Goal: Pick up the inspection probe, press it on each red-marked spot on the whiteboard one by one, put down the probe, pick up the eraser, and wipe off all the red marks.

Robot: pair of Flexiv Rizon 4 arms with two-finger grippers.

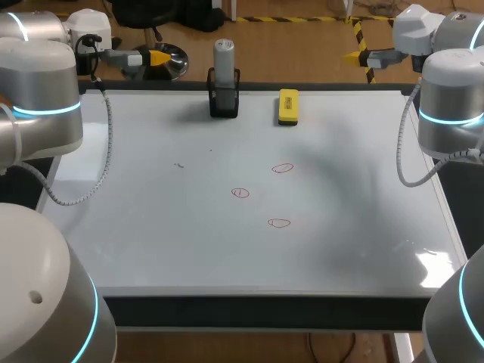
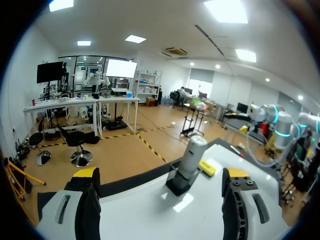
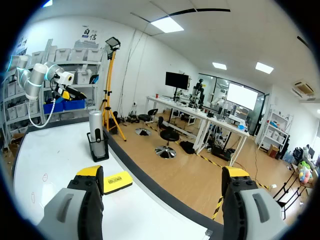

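Probe (image 1: 224,57): upright in black holder (image 1: 224,102); judged rigid, light; grip advised on grey shaft.
Left gripper (image 2: 160,175): apart, empty.
Right gripper (image 3: 162,173): apart, empty.

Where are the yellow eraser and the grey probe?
yellow eraser (image 1: 288,106), head view, middle of its top face.
grey probe (image 1: 224,59), head view, its rounded upper body.

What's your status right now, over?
Left pincer open, empty; right pincer open, empty. Probe upright in holder, eraser beside it. Three red marks unwiped. Nothing blocking.
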